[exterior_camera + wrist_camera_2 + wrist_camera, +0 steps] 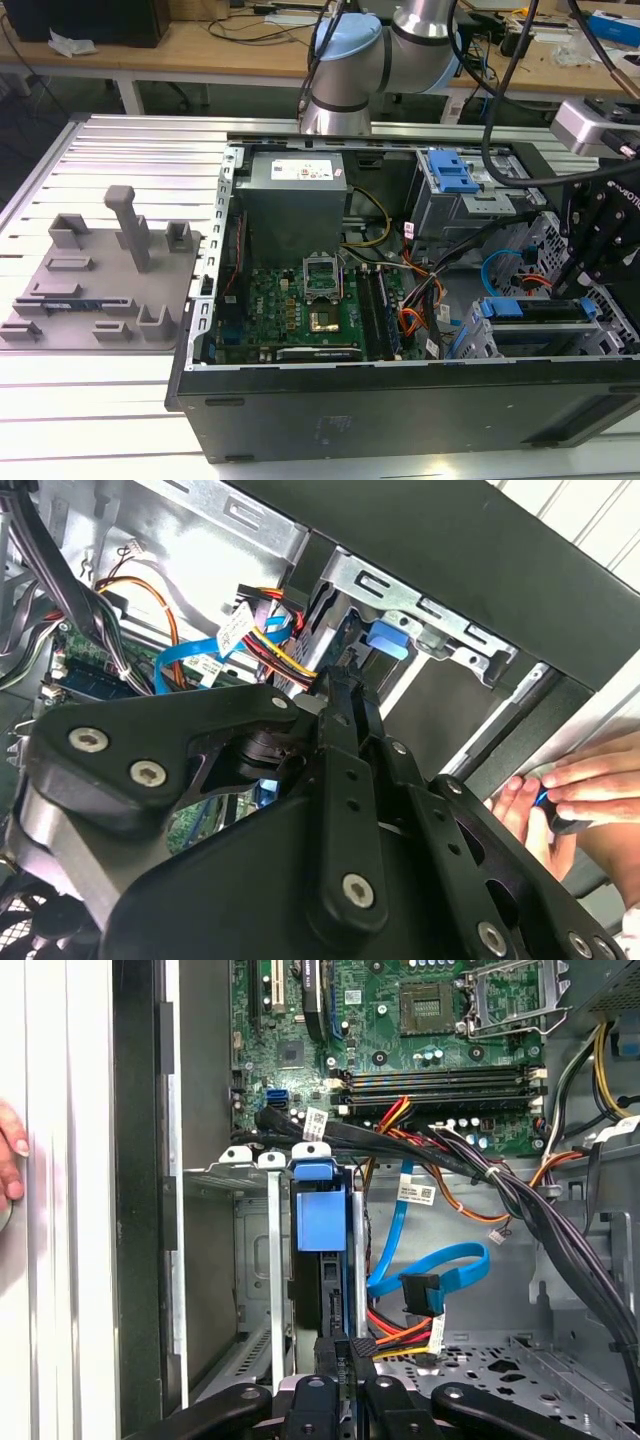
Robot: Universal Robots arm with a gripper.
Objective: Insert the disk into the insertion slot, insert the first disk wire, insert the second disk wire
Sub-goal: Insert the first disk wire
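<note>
Gripper [346,1348] fingers closed at disk [320,1215] end. Disk sits in slot [215,1173] — blue cable [440,1265], wire bundle [400,1335] just beside — hands beyond case [450,550] edge.

No label can be read. The power supply's white label [297,172] has lettering too small to make out. In the first wrist view a white tag [415,1192] on a cable is equally illegible, as is the tag [232,630] in the second wrist view.

ribbed aluminium table [120,140] | cluttered wooden workbenches [200,45] behind
</note>
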